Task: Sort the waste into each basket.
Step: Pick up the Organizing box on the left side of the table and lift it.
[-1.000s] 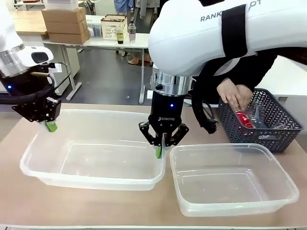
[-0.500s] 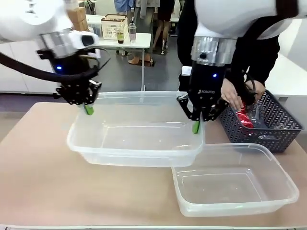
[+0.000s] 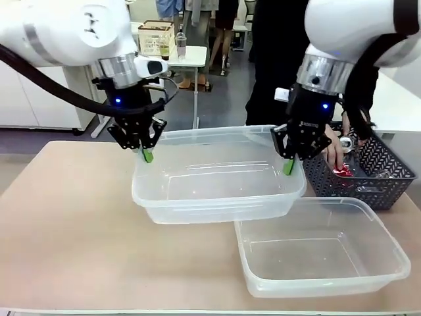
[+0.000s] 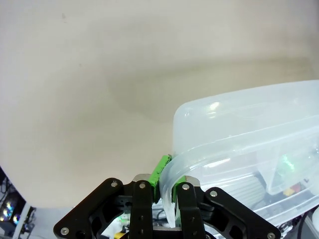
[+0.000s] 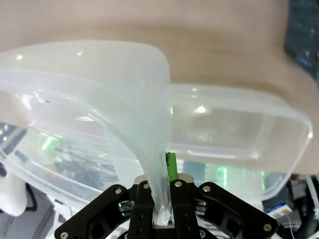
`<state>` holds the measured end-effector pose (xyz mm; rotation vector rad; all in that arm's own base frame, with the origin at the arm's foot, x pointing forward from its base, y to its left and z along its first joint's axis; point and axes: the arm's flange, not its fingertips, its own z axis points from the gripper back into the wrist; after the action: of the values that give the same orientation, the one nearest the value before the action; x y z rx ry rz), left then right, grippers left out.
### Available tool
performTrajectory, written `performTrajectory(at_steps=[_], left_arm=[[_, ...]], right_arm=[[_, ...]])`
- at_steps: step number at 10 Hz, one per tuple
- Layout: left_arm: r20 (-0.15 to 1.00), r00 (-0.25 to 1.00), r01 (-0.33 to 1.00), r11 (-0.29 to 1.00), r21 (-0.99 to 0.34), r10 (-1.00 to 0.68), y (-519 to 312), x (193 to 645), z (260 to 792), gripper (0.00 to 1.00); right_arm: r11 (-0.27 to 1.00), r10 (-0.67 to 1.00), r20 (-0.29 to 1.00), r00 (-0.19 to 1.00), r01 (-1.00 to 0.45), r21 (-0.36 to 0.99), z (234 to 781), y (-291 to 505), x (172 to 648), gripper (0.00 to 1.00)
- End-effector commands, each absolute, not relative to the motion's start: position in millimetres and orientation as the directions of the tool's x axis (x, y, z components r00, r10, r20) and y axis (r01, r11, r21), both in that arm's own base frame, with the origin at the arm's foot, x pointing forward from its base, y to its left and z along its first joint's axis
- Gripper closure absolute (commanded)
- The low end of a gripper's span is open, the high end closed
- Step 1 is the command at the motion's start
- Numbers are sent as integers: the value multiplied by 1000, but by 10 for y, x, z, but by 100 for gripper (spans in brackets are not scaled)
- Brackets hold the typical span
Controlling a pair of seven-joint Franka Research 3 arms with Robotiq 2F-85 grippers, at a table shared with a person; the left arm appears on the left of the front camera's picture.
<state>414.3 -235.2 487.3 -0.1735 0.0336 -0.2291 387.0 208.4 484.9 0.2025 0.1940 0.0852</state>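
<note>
Left hand [image 3: 146,155]: pressed together on the rolled rim at the left end of the held tub [image 3: 217,209]. The left wrist view shows the rim sandwiched between the two green pads [image 4: 160,172], with bare tabletop [image 3: 66,230] beyond it.

Held tub: clear, empty, roughly level, long side running left to right. It sits over the middle of the tabletop towards the far edge and looks to be off the surface, carried only by the two pinches. Its right near corner overlaps the far left corner of the second tub [image 3: 316,291]. I can't tell whether the two touch.

Right hand [image 3: 288,166]: pinching the rim at the right end of the same tub, fingers pointing down. In the right wrist view the tub wall runs straight up between the fingers, and the second tub lies below and beyond.

Second tub: clear, empty, flat on the tabletop at the near right corner.

Grey mesh basket [image 3: 388,179]: at the far right corner of the tabletop, just beyond the second tub and right of the right hand. A red can [image 3: 340,171] lies inside it. The person's hand [image 3: 334,150] is down in the basket at the can, close to the right hand but not touching it.
</note>
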Motion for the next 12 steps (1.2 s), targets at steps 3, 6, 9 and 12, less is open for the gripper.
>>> performTrajectory(at_steps=[3,6,9,12], left_arm=[[13,993,122,983,-139,-121,-2608,4454,4894,93],[11,997,73,984,-161,-73,-2710,4646,4951,93],[8,993,118,982,-149,-119,-2513,4528,4902,93],[8,993,118,982,-149,-119,-2513,4528,4902,93]], right_arm=[[940,198,-211,957,-124,317,4589,2051,4009,95],[937,158,-169,973,-94,336,4521,1980,3859,95],[961,147,-222,964,-86,264,4533,1998,4025,95],[961,147,-222,964,-86,264,4533,1998,4025,95]])
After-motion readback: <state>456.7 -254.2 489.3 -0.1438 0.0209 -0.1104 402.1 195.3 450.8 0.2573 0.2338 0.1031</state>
